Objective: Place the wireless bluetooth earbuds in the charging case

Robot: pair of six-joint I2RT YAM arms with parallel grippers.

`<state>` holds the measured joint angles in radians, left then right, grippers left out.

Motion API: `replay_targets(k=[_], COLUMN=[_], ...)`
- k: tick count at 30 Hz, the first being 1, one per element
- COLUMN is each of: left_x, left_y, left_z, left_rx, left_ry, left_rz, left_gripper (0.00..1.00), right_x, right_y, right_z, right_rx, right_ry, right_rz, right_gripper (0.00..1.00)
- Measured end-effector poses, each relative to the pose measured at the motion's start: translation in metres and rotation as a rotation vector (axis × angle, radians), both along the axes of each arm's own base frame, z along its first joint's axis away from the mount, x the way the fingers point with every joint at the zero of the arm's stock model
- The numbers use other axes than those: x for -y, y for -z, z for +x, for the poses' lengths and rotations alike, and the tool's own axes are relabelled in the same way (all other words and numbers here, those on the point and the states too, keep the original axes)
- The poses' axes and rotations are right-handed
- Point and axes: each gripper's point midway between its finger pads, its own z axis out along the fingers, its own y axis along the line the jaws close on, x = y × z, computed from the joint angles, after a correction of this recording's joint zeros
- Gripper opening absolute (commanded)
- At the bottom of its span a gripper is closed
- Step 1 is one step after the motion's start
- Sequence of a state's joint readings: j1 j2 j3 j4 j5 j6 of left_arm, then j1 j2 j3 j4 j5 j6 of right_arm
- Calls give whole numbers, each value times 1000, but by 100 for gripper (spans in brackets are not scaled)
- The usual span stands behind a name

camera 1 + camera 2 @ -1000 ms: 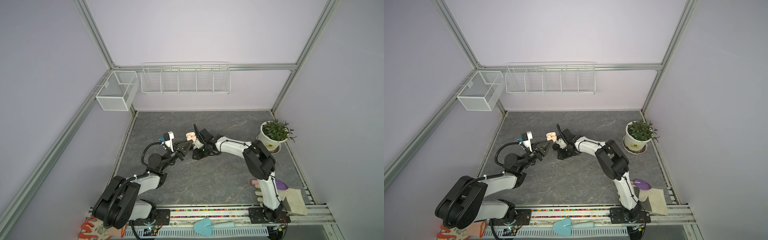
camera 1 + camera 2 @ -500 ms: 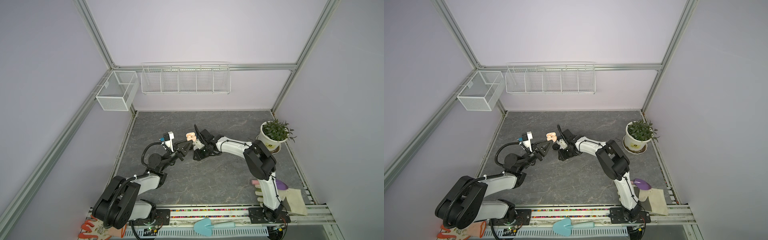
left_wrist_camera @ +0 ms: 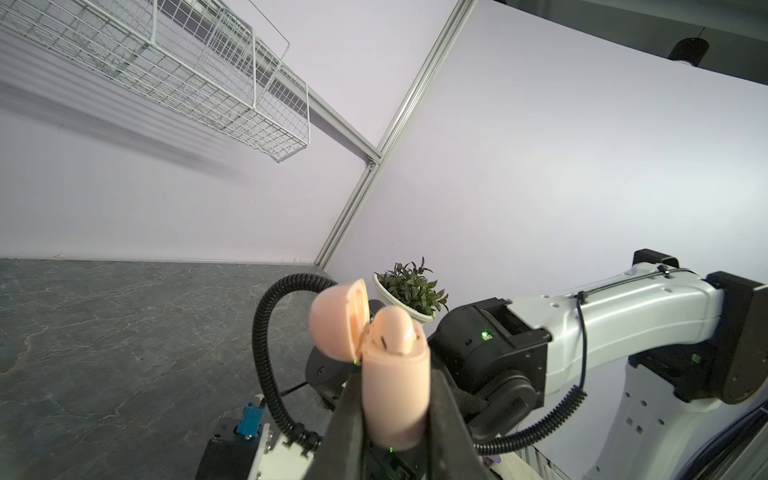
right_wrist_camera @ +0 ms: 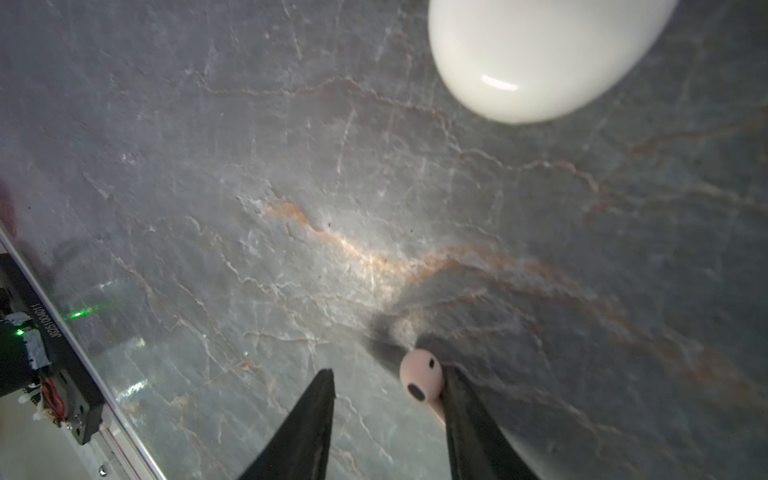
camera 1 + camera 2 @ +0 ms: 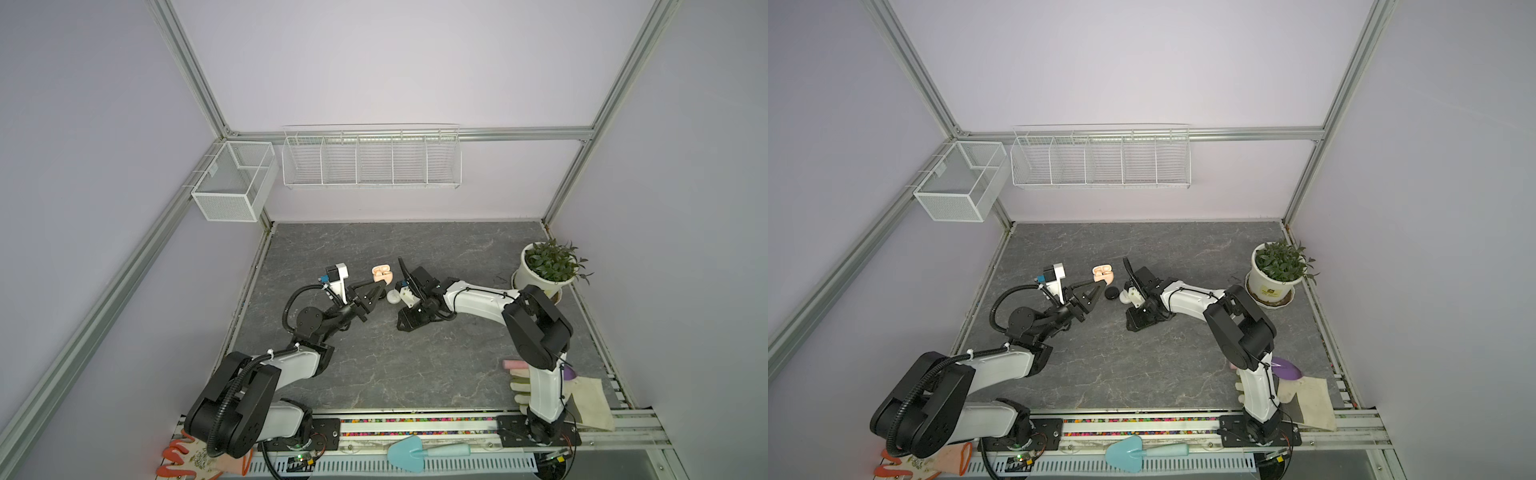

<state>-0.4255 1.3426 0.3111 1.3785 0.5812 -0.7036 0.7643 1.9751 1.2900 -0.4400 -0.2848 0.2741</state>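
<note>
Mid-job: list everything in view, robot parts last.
pink charging case: one, pale pink, lid open, in left tool
seated earbud: one, pink, in that case
loose earbud: one, pink, at right tool
white case: one, white, between the tools
black case: one, black, beside it
potted plant: one, green, back right
wire baskets: two, white, on walls
trowels: two, teal on front rail, purple at front right
gloves: at least two, orange-white and pale, front corners
left tool: one, black, shut on case
right tool: one, black, open

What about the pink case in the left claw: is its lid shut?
No, in the left wrist view the pink case held by the left claw has its lid hinged open.
</note>
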Motion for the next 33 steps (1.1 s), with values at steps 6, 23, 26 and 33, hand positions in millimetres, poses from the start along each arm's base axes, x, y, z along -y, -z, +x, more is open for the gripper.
replay_targets(k=[6, 23, 26, 33], left_x=[0, 0, -1, -1], left_y=[0, 0, 0, -1], left_z=[0, 0, 0, 0], left_rx=[0, -2, -2, -6], left_ry=[1, 4, -1, 1], left_rz=[0, -1, -2, -6], left_gripper=[0, 0, 0, 0], right_x=[3, -6, -4, 2], right_y=[1, -18, -9, 3], right_z=[-11, 15, 14, 10], right_rx=[-6, 190, 199, 201], right_ry=[6, -17, -27, -36], right_rz=[-16, -136, -175, -238], right_gripper=[47, 40, 38, 32])
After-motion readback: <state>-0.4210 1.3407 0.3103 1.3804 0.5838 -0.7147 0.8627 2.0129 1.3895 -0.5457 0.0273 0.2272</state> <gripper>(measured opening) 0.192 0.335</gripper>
